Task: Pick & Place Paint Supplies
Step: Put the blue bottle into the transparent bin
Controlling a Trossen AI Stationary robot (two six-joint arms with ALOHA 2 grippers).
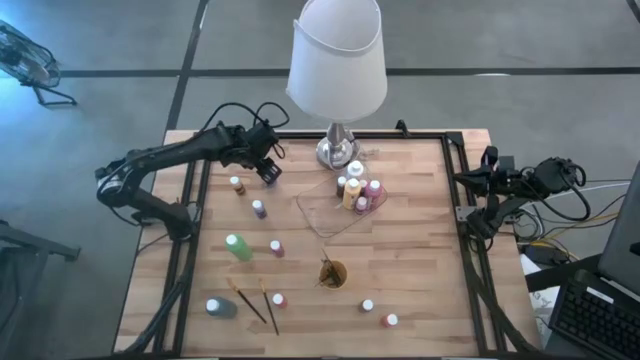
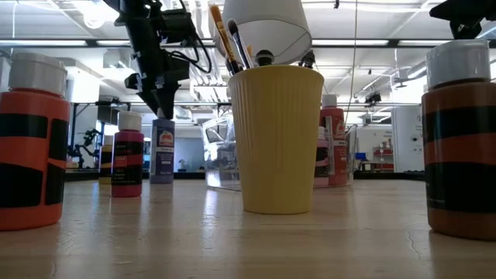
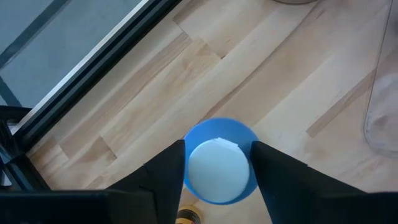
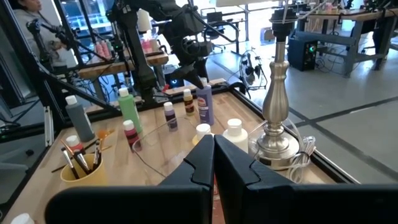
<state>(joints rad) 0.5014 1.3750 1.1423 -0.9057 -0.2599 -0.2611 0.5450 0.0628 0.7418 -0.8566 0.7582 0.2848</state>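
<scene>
Left claw (image 3: 217, 171) straddles the blue bottle (image 3: 219, 163) at the bench's far left, fingers apart, positioned for gripping.

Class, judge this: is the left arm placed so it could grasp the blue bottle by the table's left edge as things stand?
Probably yes. The left gripper sits right above the blue bottle, one finger on each side of its white cap, and nothing stands between them. The right gripper waits above the table's right edge.

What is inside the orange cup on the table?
The orange cup holds thin dark-handled brushes, whose tips stick out above its rim. Their lower parts are hidden by the cup wall, so whether anything else lies inside cannot be seen.
</scene>
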